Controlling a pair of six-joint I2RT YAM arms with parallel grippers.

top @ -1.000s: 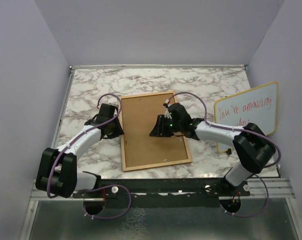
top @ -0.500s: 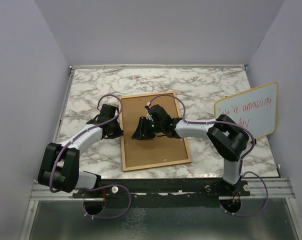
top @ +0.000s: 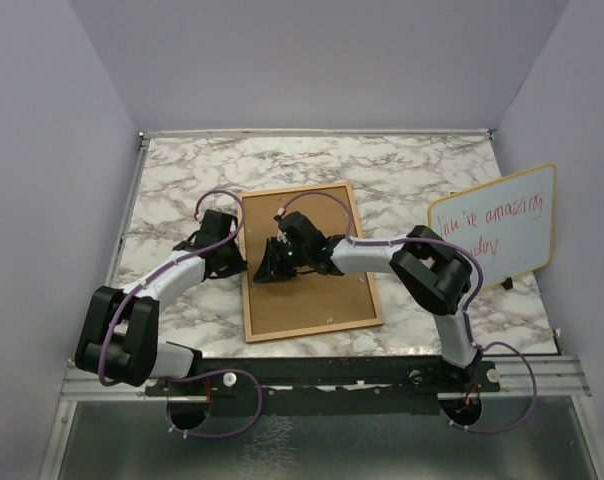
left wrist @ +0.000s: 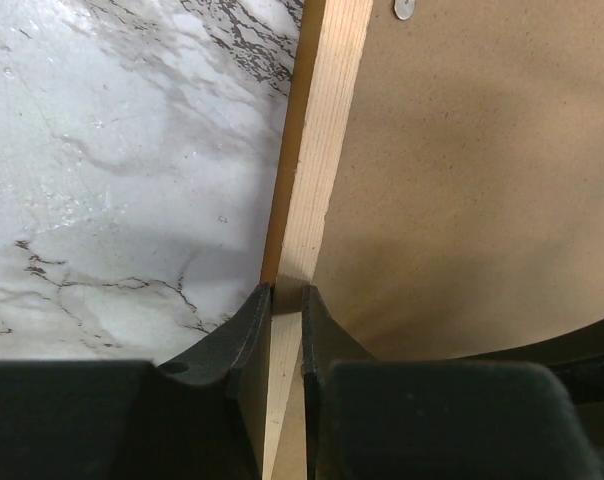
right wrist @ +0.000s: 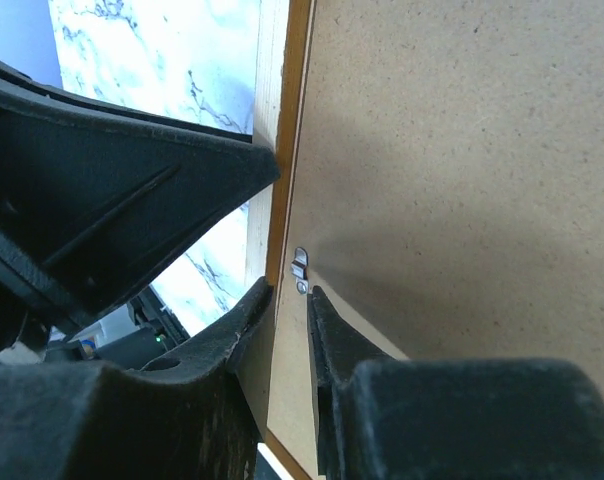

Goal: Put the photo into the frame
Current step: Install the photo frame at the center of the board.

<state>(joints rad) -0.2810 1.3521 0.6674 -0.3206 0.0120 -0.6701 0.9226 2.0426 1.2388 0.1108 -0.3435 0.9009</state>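
On the white-and-grey marbled table (top: 182, 180), left of centre, the black left gripper (left wrist: 287, 300) is clamped on the pale wooden rim of the large rectangular cork-backed frame (top: 312, 290), which is laid back-up at mid-table. Over its brown board, near that same rim, the right gripper (right wrist: 287, 295) is held with fingers drawn narrow about a small metal tab (right wrist: 300, 266); a grasp cannot be confirmed. A yellow-rimmed whiteboard (top: 502, 225) with red handwriting is propped at far right.

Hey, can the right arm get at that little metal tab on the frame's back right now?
Probably yes: the right end effector is right at the tab with nothing between them, though the left end effector on the frame rim crowds it.
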